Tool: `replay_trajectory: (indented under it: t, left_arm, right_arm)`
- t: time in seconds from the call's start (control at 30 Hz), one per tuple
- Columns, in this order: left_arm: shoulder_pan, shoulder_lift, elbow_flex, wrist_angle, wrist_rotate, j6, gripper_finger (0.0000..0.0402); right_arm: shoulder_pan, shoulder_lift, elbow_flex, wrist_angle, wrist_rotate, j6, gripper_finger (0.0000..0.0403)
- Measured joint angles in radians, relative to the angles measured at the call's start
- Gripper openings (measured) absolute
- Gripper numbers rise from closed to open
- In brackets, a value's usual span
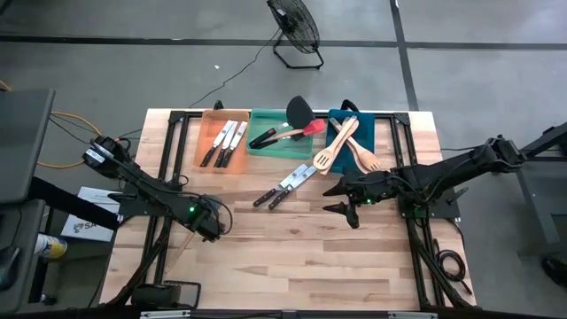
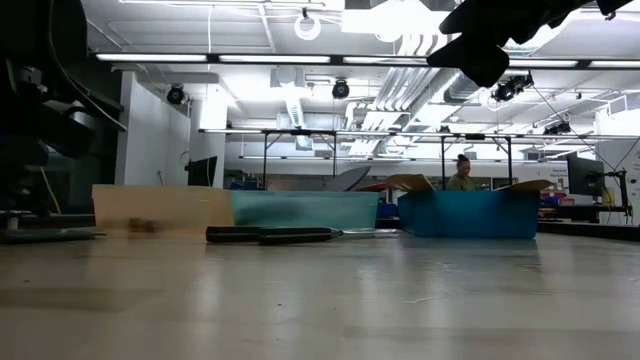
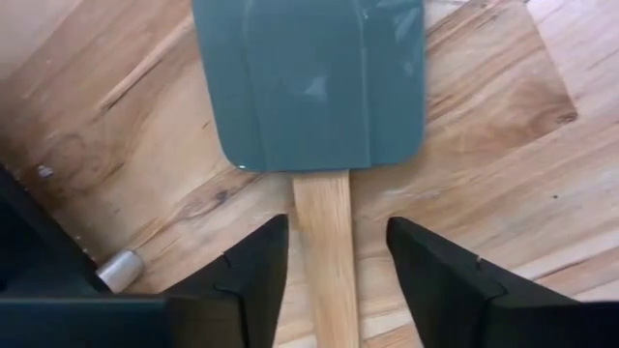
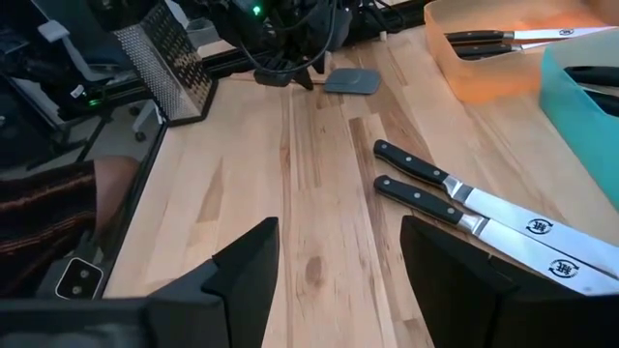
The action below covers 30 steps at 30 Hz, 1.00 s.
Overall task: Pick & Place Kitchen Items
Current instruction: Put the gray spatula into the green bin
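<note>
Straddling a grey spatula (image 3: 309, 82)'s wooden handle, the low left pincer (image 3: 334, 256) gapes apart.

Overhead cam looking straight down; low cam skimming tabletop level; wrist cams hugging close. Two knives (image 1: 283, 186) showing in overhead, low, right-wrist.

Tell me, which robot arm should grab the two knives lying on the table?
Probably the right. The right gripper hangs open just beside the two knives, which lie in front of its fingers. The left gripper is farther off, open astride the wooden handle of a grey spatula.
</note>
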Motion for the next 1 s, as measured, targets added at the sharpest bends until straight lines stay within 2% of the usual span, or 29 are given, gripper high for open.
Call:
replay_trajectory:
  t: [0.3,0.67,0.87,1.0]
  left_arm:
    - [0.0,0.003,-0.001,0.019,-0.017,0.004,0.012]
    - [0.0,0.003,-0.003,0.04,-0.017,-0.012,0.0107]
    - [0.0,0.003,-0.003,0.036,-0.011,0.005,0.0054]
    - [0.0,0.003,-0.003,0.033,-0.021,0.04,0.0055]
  right_arm:
    - [0.0,0.0,0.0,-0.001,0.0,0.0,0.0209]
    - [0.0,0.0,0.0,-0.002,0.0,0.0,0.0209]
    - [0.0,0.0,0.0,-0.002,0.0,0.001,0.0209]
    - [0.0,0.0,0.0,-0.003,0.0,0.002,0.0209]
